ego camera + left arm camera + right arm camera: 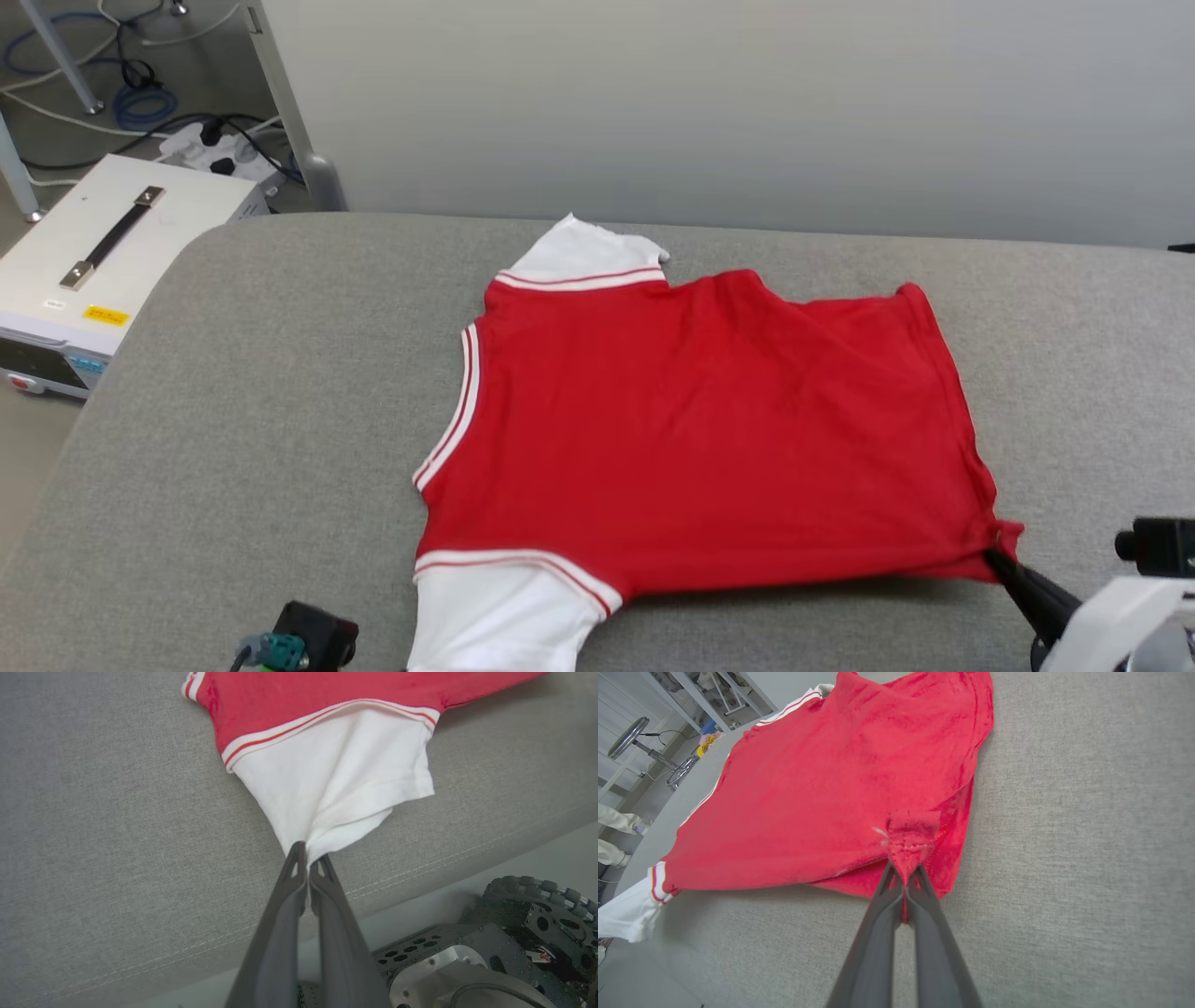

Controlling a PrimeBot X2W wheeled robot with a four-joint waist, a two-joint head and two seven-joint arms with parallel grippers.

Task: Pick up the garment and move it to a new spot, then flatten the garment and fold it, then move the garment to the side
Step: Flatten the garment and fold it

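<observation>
Garment (700, 429), red, white-sleeved, lies spread; left tool (307, 858) and right tool (903, 875) pinch it.

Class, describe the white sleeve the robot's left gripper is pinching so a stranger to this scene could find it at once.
Start at the grey padded table, where the red garment lies spread. Its white sleeve at the near edge, toward the robot, is the one. Unlike the far sleeve, which lies free, its cuff is bunched between the shut fingers of the left gripper.
</observation>
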